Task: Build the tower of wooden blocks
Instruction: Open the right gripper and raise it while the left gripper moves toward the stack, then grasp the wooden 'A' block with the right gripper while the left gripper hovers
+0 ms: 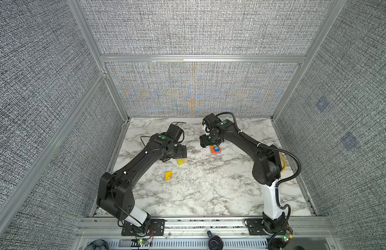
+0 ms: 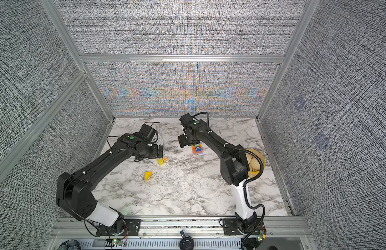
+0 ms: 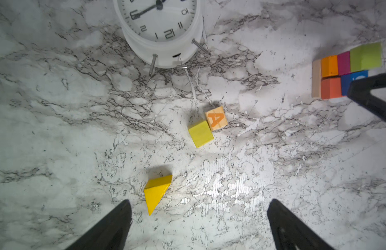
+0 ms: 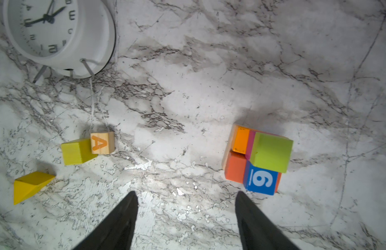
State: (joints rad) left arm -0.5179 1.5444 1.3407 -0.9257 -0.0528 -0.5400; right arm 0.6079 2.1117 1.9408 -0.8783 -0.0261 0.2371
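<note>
Now left arm (image 1: 133,164) and right arm (image 1: 248,147) bend down over the table (image 1: 209,184); left jaws gape, right jaws parted, both empty. Bowl (image 2: 258,153) holds tan pieces (image 2: 253,164).

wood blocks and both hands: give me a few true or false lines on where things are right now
1. The green block sits on top of the tower. True.
2. The right hand holds the blue number cube. False: it is open and empty; the cube sits in the tower.
3. The yellow cube touches the tan "A" block. True.
4. The yellow wedge lies on the tower. False: it lies alone on the table, apart from the tower.
5. The left hand is shut. False: it is open and empty.
6. The white clock is apart from the tower. True.
</note>
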